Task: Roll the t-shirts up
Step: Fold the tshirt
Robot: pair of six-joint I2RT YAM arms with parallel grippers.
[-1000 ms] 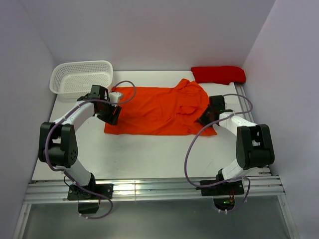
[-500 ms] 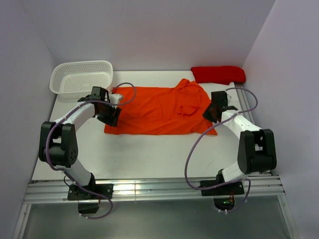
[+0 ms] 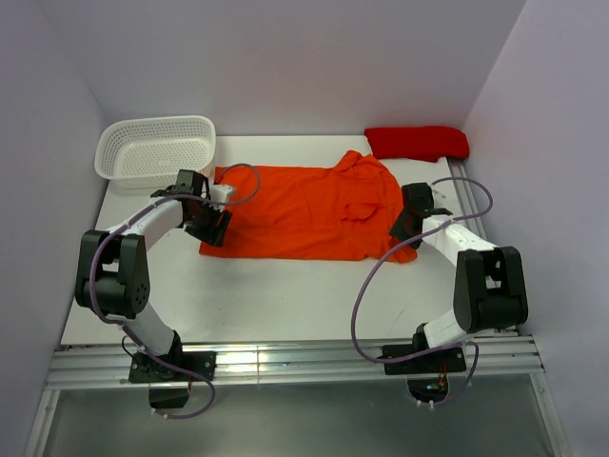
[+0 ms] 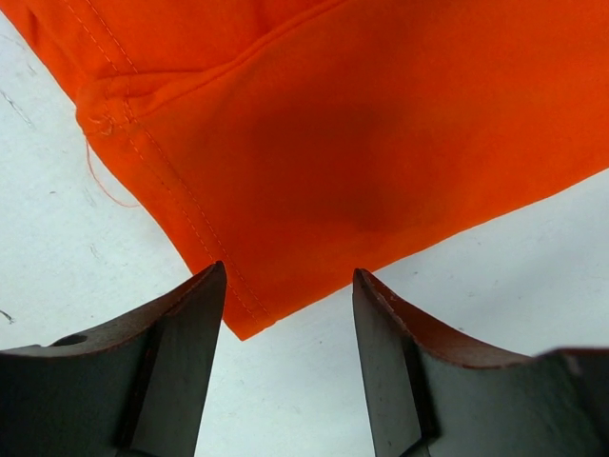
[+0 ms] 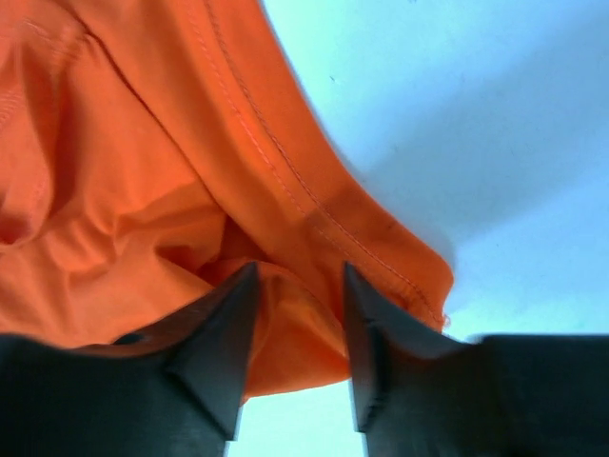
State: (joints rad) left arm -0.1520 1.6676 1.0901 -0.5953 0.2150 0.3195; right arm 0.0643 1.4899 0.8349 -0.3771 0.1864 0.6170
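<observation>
From above, my right claw [image 3: 403, 228] is back down at the near right corner of the orange t-shirt [image 3: 304, 211], lower than half a second ago. My left claw [image 3: 211, 227] has scarcely shifted at the near left corner. The shirt lies spread flat in the middle of the white table [image 3: 285, 295], soft matte cloth, rumpled toward its right end. The red t-shirt [image 3: 417, 142] is a plump bundle in the far right corner. A white lattice basket [image 3: 155, 148] stands far left.

Left wrist: my dark fingers [image 4: 181, 362] stand wide apart, the stitched hem corner reaching just between their tips, a loose thread beside the seam.

Right wrist: my fingers [image 5: 214, 362] are parted, straddling creased orange folds and a double-stitched hem.
</observation>
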